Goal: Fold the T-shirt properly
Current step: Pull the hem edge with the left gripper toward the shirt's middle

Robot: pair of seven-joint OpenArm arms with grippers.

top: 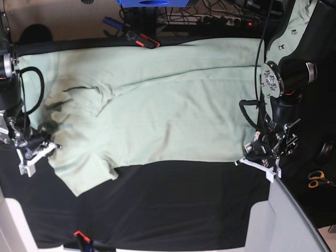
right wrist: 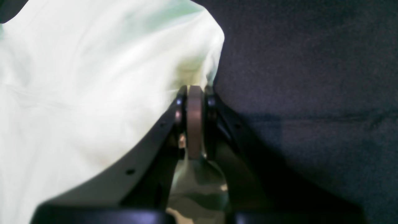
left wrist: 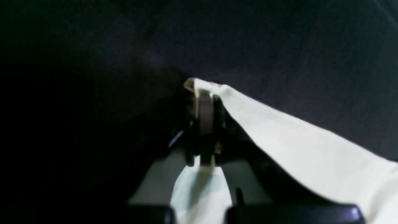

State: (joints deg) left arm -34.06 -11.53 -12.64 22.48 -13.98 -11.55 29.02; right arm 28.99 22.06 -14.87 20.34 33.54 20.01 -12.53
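The pale mint-green T-shirt lies spread across the black table cover, hem toward the view's right, sleeve and shoulder toward the left. My left gripper is at the shirt's near right corner. In the left wrist view the left gripper is shut on the T-shirt's edge, with cloth pinched between the fingers. My right gripper is at the shirt's left edge by the sleeve. In the right wrist view the right gripper is shut on the T-shirt, with cloth bunched between the fingers.
The black table cover is bare in front of the shirt. Orange-handled scissors lie at the right edge. Cables and tools sit behind the table's far edge. A small red-tipped object is at the near edge.
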